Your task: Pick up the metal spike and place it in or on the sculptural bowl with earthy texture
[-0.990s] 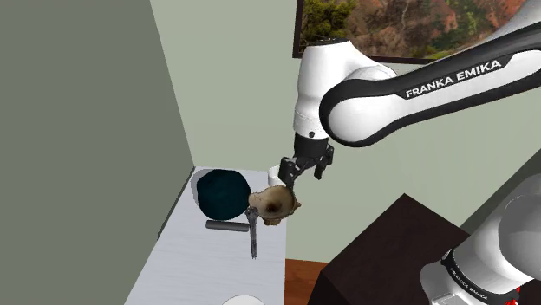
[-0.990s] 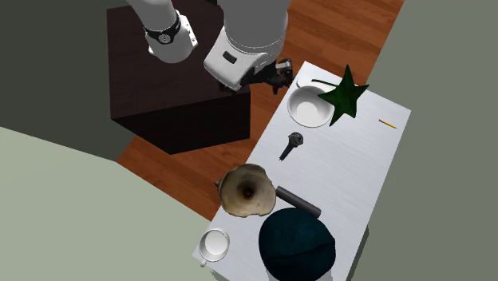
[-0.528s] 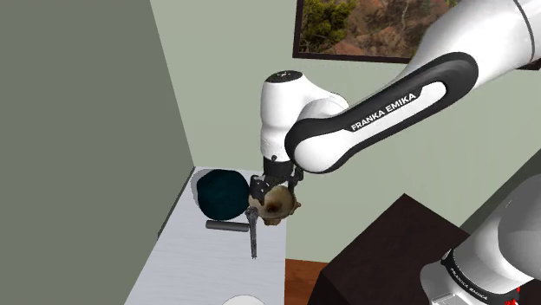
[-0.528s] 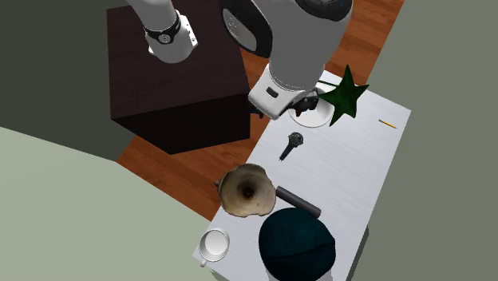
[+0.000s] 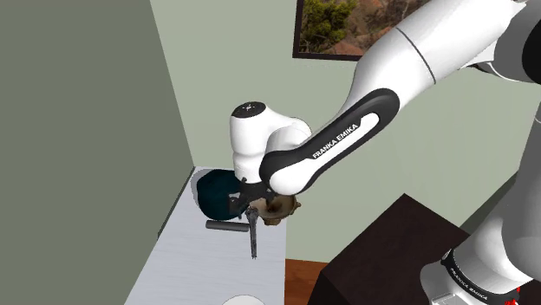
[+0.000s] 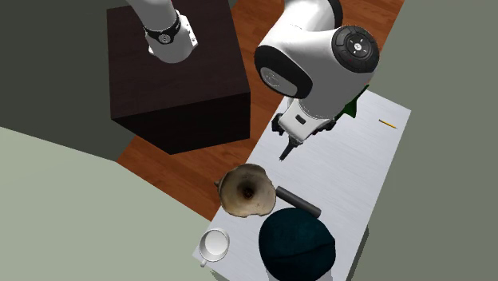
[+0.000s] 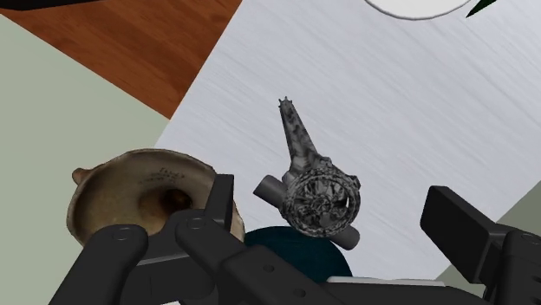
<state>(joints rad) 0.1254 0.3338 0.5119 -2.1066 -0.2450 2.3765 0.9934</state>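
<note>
Gripper (image 7: 334,206) is spread wide and clasps nothing. It hangs close over the white table (image 7: 407,113), looking down at the spike (image 7: 303,169). The spike stands upright on the tabletop, not lifted: dark grey, mottled, a tapered shaft with a round ornate head. In the wrist view the head sits in the gap between the two fingers (image 7: 222,201) and touches neither. In the second exterior view the pointed end pokes out from under the hand, aimed down at the tabletop and apart from the bowl. The bowl is tan-brown and rough-surfaced with a dark hollow in the centre, and it sits at the table edge on the side of the wooden floor (image 6: 199,172). A dark cylinder (image 6: 300,203) lies just beside the bowl. A dark teal round lump (image 6: 297,243) sits close against both; cannot tell whether it touches them. A white cup (image 6: 214,244) stands at the table corner next to the bowl. A white bowl (image 7: 414,7) is on the opposite side of the spike from the bowl, with the dark green tip (image 7: 484,5) of something by it. A small yellow stick (image 6: 387,124) lies near the table's far edge. The dark box stand (image 6: 179,80) sits on the floor beside the table. A framed landscape picture (image 5: 347,22) hangs on the wall in the shoulder view.
</note>
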